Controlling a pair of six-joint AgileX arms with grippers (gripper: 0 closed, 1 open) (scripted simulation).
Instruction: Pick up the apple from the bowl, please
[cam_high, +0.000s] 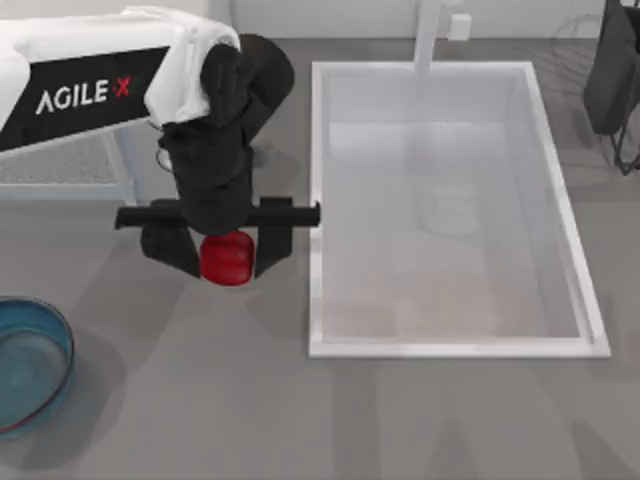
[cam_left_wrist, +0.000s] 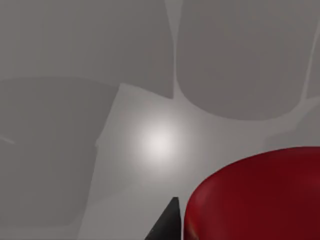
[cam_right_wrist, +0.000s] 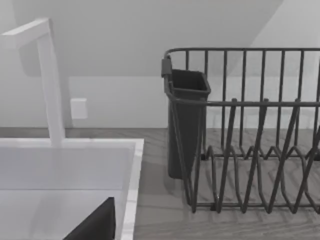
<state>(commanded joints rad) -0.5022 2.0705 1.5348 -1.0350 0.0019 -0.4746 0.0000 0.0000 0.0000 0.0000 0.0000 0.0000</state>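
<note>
My left gripper (cam_high: 228, 258) hangs above the grey counter, just left of the sink, shut on the glossy red apple (cam_high: 227, 259). The apple (cam_left_wrist: 255, 197) looms large in the left wrist view beside one dark fingertip (cam_left_wrist: 167, 222), with bare counter below it. The blue-teal glass bowl (cam_high: 55, 330) sits at the counter's left edge, well down and left of the gripper, with nothing in it. A dark part of my right arm (cam_right_wrist: 95, 222) shows in the right wrist view over the sink's corner.
A white sink (cam_high: 560, 220) with a white faucet (cam_high: 430, 35) takes up the middle and right. A dark wire dish rack (cam_right_wrist: 250, 135) with a cutlery cup (cam_right_wrist: 187, 120) stands at the far right. Open counter lies along the front.
</note>
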